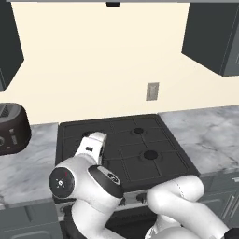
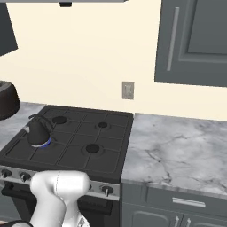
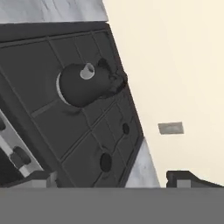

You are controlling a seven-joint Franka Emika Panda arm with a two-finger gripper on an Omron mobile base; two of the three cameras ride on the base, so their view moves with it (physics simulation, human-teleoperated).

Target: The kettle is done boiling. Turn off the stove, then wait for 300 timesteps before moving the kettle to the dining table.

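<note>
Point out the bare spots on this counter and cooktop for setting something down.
Free: grey-veined marble worktop right of the black gas cooktop, up to the cream wall, and the cooktop's right-hand burners. Crowded: its front-left burner, under the small black rounded kettle, and the worktop by the dark brown toaster.

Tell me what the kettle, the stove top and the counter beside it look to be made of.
Kettle: probably dark metal or enamel, matte black with a pale spout tip. Stove: black cooktop with dark cast-looking grates and a silvery, metal-like front strip. Counter: grey-white veined surface, apparently polished marble or an imitation.
</note>
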